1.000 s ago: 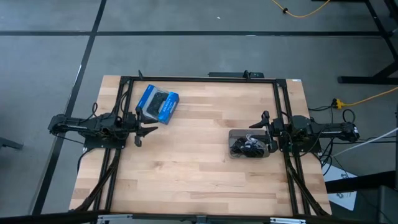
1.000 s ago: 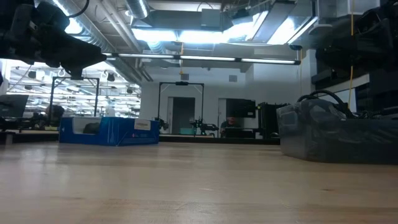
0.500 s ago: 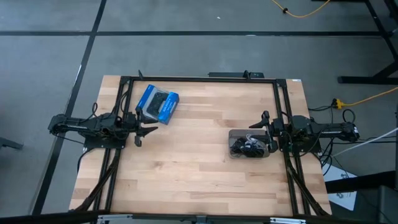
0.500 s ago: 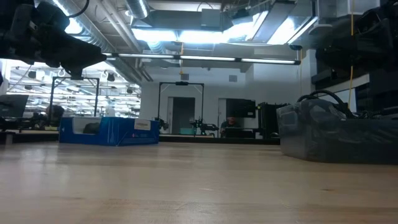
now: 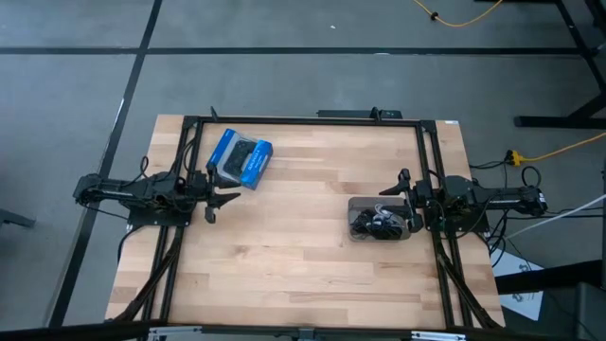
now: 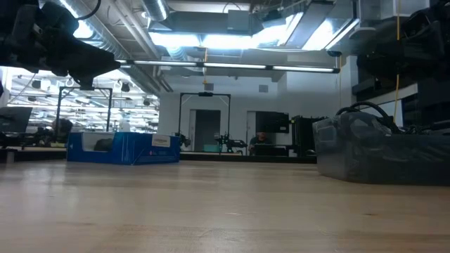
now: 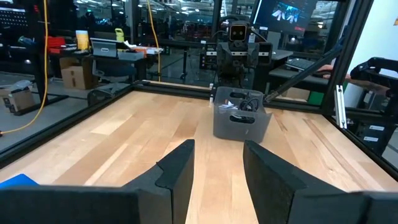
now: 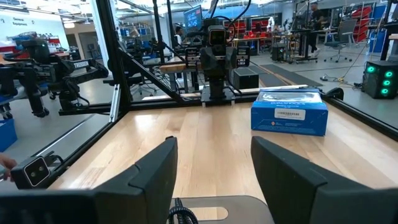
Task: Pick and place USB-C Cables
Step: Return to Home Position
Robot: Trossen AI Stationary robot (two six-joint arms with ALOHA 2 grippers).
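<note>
The USB-C cables (image 5: 377, 224) lie coiled together, black and pale, inside the clear grey tray (image 5: 356, 205) near the table's right edge; in the left wrist view the cables (image 7: 239, 104) show over the tray's rim. My right gripper (image 5: 404, 201) hovers open at the tray's right side, above it; in its wrist view the right gripper (image 8: 214, 167) touches nothing. My left gripper (image 5: 223, 201) waits open at the left edge, also seen as left gripper (image 7: 219, 167), holding nothing.
A blue-and-black package (image 5: 240, 158) lies on the far left part of the table, seen too as package (image 8: 289, 112) and package (image 6: 123, 148). Black frame rails (image 5: 303, 120) border the far, left and right sides. Bare wood (image 5: 284, 256) spreads across the middle and near side.
</note>
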